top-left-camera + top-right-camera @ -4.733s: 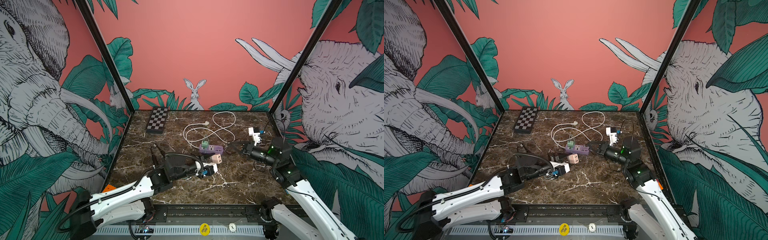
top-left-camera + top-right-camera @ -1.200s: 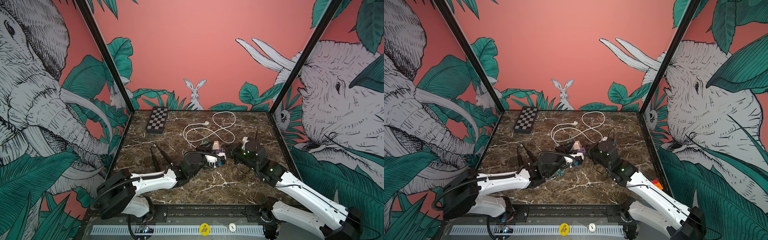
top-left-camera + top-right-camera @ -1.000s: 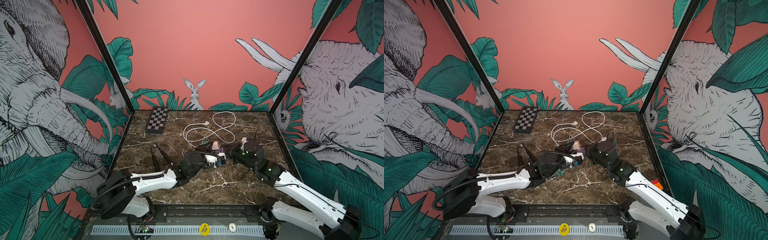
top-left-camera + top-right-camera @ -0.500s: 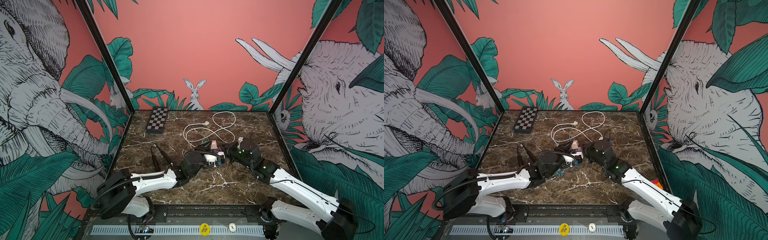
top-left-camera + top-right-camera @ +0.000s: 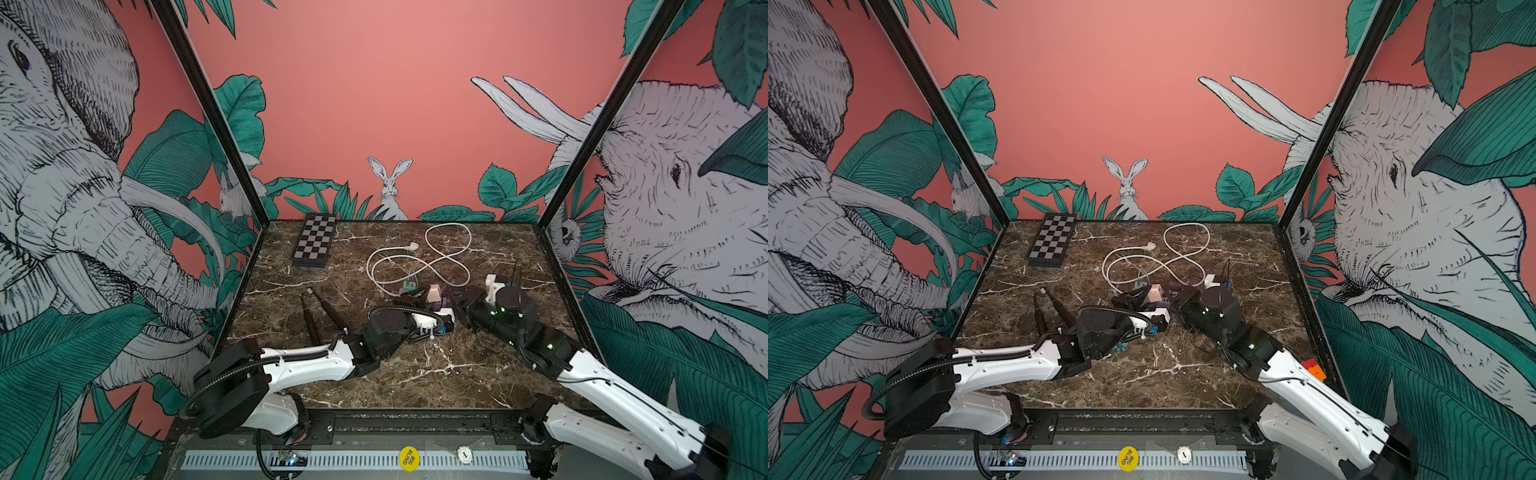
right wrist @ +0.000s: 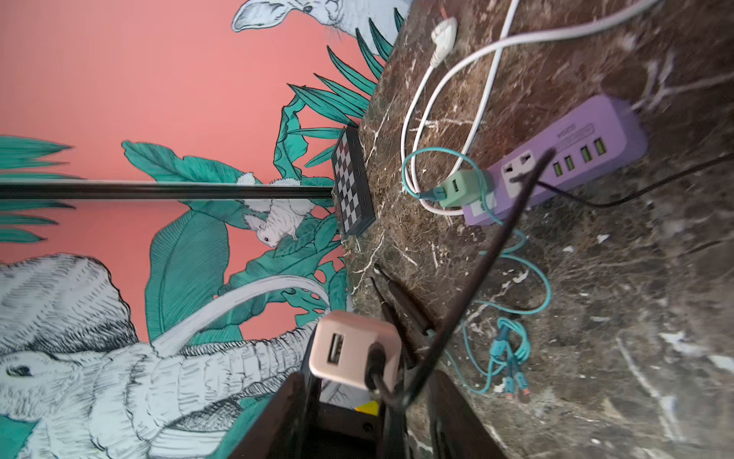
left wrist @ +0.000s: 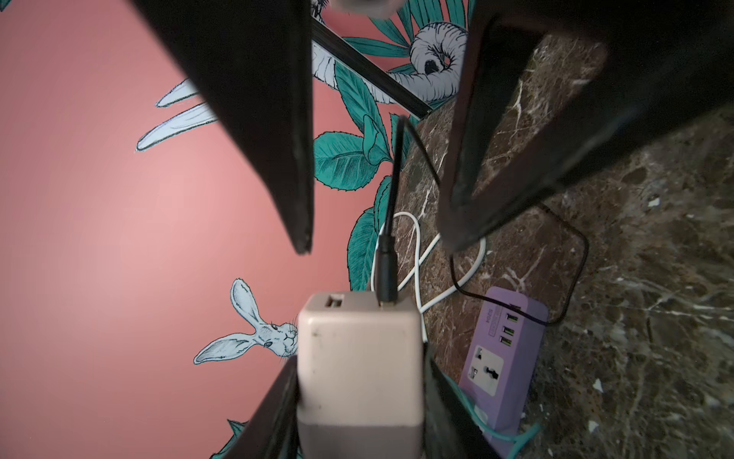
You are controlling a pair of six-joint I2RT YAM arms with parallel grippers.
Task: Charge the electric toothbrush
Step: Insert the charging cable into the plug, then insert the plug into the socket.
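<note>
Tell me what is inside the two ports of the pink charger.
A black plug sits in one port of the pink charger; the other port is empty. How deep the plug goes is hidden, and the charger's prong end is covered between the left fingers.

"BIG BLIND" on yellow disc

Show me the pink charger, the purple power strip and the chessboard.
pink charger (image 7: 357, 357): left wrist view, its front face.
purple power strip (image 6: 576, 129): right wrist view, its top face.
chessboard (image 5: 314, 241): a top view, its chequered top.
</note>
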